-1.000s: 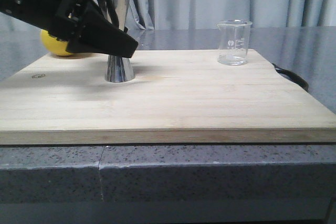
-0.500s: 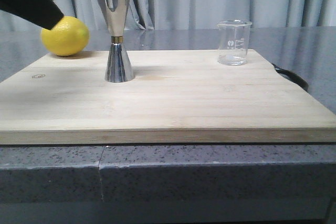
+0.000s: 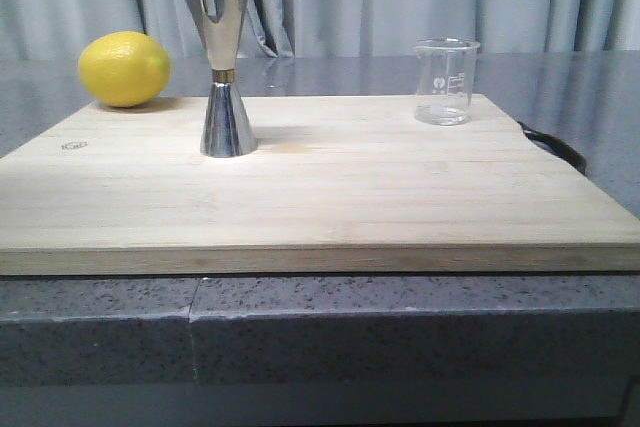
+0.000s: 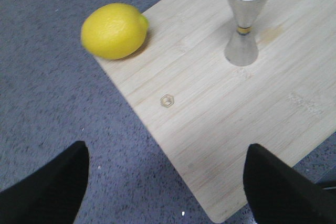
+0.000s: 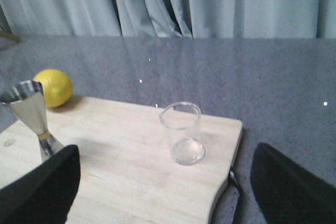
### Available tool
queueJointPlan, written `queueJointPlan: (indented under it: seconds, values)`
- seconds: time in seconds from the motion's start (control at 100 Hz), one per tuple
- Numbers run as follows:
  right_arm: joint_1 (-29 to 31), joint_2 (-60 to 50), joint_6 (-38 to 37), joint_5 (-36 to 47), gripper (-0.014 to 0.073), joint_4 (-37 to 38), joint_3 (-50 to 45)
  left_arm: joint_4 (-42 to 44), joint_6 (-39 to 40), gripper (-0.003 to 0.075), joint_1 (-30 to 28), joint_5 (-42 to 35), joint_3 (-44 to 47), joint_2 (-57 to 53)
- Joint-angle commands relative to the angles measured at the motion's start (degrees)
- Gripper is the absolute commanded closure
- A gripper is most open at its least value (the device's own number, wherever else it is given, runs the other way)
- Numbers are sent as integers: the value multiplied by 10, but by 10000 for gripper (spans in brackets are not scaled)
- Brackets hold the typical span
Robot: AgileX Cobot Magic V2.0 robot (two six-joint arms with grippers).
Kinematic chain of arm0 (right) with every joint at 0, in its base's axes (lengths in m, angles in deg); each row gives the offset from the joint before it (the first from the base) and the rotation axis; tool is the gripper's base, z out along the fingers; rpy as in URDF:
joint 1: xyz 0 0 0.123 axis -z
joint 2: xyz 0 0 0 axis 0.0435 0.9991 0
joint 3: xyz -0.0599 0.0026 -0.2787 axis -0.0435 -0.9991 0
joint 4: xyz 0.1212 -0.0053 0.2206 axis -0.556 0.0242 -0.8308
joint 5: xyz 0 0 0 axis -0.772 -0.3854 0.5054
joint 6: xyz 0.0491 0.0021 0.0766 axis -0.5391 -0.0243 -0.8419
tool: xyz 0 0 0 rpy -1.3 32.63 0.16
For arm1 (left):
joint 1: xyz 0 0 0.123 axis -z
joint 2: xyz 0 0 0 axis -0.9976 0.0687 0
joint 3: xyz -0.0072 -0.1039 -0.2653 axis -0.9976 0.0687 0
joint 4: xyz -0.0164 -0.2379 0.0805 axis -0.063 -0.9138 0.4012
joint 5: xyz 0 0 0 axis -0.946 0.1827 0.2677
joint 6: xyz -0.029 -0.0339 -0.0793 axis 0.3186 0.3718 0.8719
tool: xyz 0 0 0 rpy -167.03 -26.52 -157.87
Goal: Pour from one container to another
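Right gripper (image 5: 165, 192) spread wide, holding nothing, facing straight at the beaker (image 5: 182, 132). Beaker upright on the wooden board (image 3: 400, 187), well right of the steel jigger (image 3: 222, 65). Left gripper (image 4: 165, 187) also wide, nearer the jigger, lemon (image 3: 124, 68) beyond.

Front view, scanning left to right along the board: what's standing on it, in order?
Lemon → steel jigger → small glass beaker, all on the wooden cutting board.
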Motion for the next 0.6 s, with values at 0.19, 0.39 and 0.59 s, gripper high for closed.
queueJointPlan:
  seconds: [0.19, 0.39, 0.59]
  values:
    - [1, -101, -72, -54, -3, -4, 14, 131, 252, 176, 3, -26, 17, -109]
    - [1, -164, -140, -88, -3, -4, 12, 172, 348, 176, 3, -80, 87, -197]
    - [1, -199, -141, -146, -3, -5, -4, 173, 354, 176, 3, -139, 152, -248]
